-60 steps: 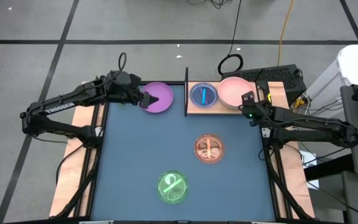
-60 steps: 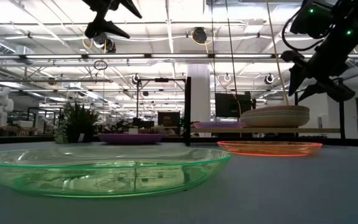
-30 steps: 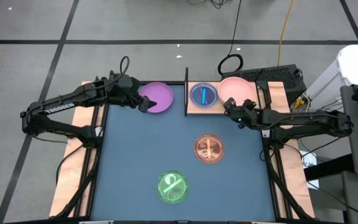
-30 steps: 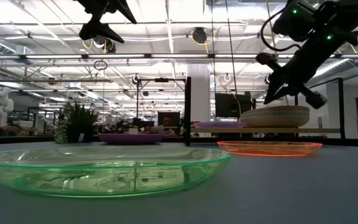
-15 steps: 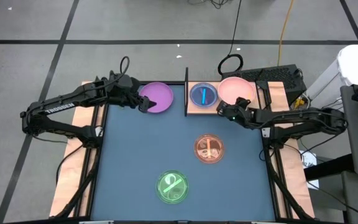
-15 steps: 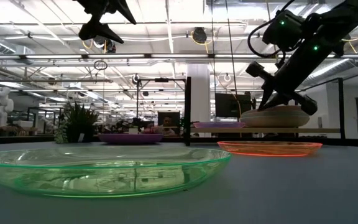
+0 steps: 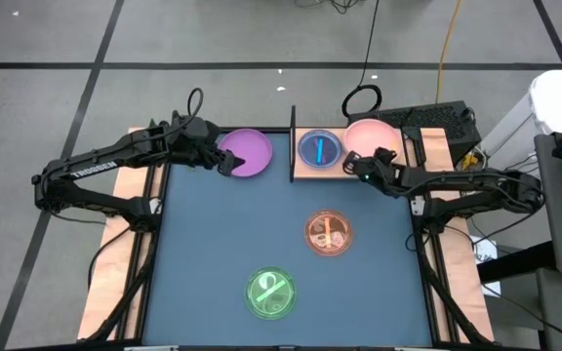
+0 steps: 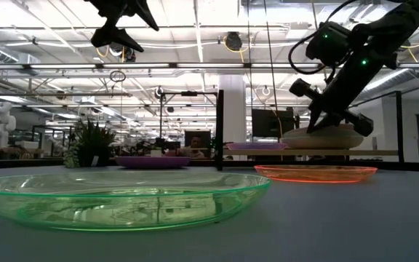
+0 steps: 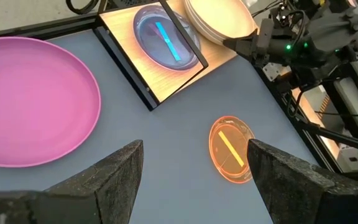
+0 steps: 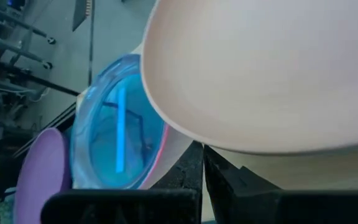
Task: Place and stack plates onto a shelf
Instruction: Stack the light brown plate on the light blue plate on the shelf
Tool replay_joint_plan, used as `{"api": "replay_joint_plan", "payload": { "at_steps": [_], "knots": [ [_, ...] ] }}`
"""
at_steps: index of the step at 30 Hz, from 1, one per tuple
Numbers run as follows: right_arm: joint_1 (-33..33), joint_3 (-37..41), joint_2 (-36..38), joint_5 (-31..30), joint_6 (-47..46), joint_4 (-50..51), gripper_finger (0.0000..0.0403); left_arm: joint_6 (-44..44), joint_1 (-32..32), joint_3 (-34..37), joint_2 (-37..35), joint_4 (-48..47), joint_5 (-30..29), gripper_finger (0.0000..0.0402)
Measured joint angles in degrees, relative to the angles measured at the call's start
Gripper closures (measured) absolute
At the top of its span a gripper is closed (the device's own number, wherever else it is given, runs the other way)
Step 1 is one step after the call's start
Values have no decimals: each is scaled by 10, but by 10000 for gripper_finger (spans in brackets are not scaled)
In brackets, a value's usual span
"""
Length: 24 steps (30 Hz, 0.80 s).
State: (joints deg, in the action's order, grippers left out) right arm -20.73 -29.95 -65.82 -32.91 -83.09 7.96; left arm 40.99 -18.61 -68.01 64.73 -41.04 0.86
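The shelf (image 7: 344, 156) lies at the table's far edge, carrying the cyan plate (image 7: 319, 149) beside its black upright and the pink plate (image 7: 371, 139) topping a stack at its other end. The right gripper (image 7: 352, 168), fingers pressed together and empty, sits at the stack's near rim. Beyond the upright, the left gripper (image 7: 224, 162) hangs spread wide and empty over the purple plate (image 7: 246, 152); the orange plate (image 7: 329, 234) and green plate (image 7: 271, 292) lie nearer the front

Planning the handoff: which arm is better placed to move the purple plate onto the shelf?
Left. The left gripper hovers open at the purple plate; the right gripper is shut by the pink plate.
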Motion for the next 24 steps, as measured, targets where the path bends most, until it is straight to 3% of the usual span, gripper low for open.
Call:
{"api": "replay_joint_plan", "payload": {
  "at_steps": [7, 13, 16, 19, 24],
  "knots": [
    [-6, 0, 0, 20, -2, 3, 403, -4, 0, 0, 0, 0, -3, 112],
    [-1, 0, 39, 107, -27, -44, 403, -5, 0, 0, 0, 0, -5, 112],
    [11, -1, 87, 56, -21, -66, 403, -5, 0, 0, 0, 0, -5, 112],
    [4, -1, 145, -15, -29, 1, 403, -5, 0, 0, 0, 0, -5, 112],
    [-21, -1, 210, -31, -49, 125, 403, -15, 0, 0, 0, 0, -5, 112]
  ]
}}
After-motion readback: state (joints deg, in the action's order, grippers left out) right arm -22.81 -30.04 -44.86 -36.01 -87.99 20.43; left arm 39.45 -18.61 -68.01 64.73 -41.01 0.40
